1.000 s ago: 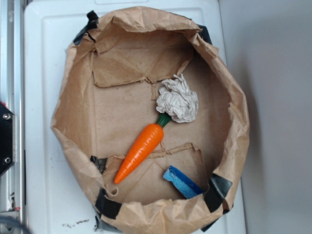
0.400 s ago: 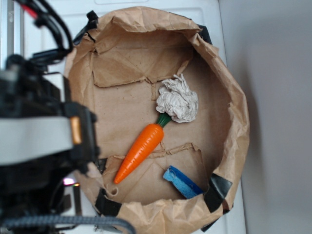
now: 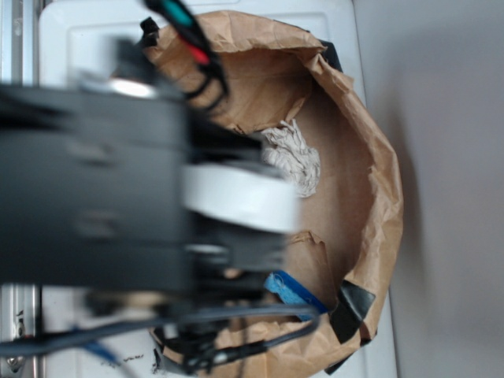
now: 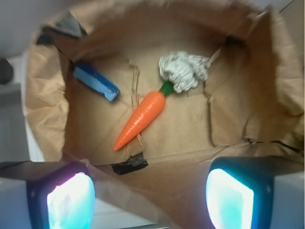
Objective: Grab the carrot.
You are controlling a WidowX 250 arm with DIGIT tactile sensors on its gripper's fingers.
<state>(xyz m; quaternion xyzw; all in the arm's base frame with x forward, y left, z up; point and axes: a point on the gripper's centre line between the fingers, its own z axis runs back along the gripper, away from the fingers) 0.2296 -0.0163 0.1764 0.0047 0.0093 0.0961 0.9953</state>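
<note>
The carrot [image 4: 142, 118] is a glossy orange cone with a dark green stem, lying on the floor of a brown paper basin [image 4: 238, 109] in the wrist view. Its stem touches a crumpled off-white paper ball [image 4: 183, 70]. My gripper [image 4: 150, 198] hangs above the basin's near wall, well short of the carrot, open, with nothing between its wide-apart fingers. In the exterior view the blurred arm [image 3: 118, 181] hides the carrot entirely.
A small flat blue strip [image 4: 96, 82] lies on the basin floor left of the carrot, also seen as the blue strip [image 3: 291, 293] beside the arm. Black tape [image 4: 129, 163] patches the near wall. The basin sits on a white surface [image 3: 79, 39].
The arm has swept in from the left edge and now covers most of the basin in the exterior view, hiding the carrot. The carrot, paper ball and blue strip stay put.
</note>
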